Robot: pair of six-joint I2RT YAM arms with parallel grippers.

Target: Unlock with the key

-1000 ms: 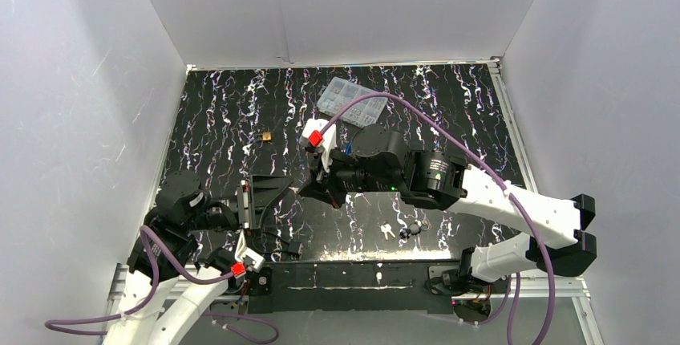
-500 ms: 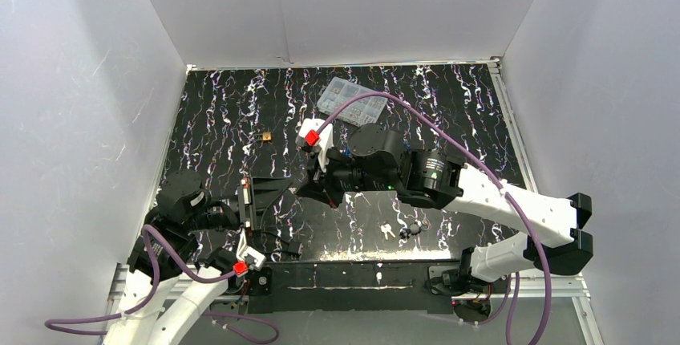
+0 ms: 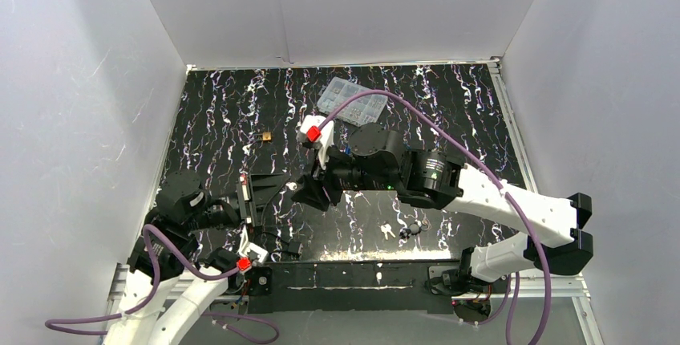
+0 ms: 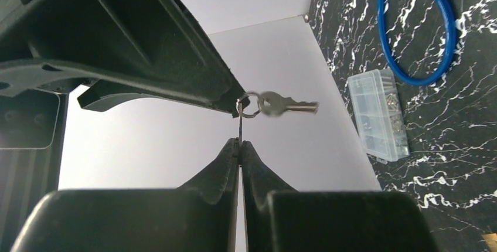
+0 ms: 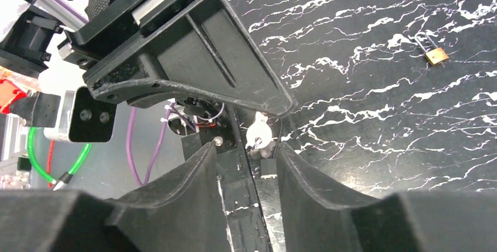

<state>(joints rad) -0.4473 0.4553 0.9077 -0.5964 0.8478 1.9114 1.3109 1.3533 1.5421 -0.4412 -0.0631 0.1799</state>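
Note:
My left gripper (image 4: 240,144) is shut on a thin key (image 4: 240,124) seen edge-on. A ring with a second silver key (image 4: 287,106) hangs from it. My right gripper (image 5: 246,151) stands open just in front of it. Its fingers (image 5: 196,170) sit either side of the bright key head (image 5: 258,133) without touching it. In the top view the two grippers meet tip to tip near the table's middle left, left gripper (image 3: 281,188) and right gripper (image 3: 305,192). A small brass padlock (image 3: 265,135) lies further back, padlock (image 5: 435,56) also at the right in the right wrist view.
A clear plastic parts box (image 3: 351,102) sits at the back of the marbled table (image 3: 449,120). A blue cable loop (image 4: 417,29) lies near it. More keys (image 3: 387,230) and a small dark item (image 3: 414,228) rest near the front edge. White walls enclose three sides.
The left gripper has shut on the key. The right gripper, shut on it a moment ago, has opened and let go.

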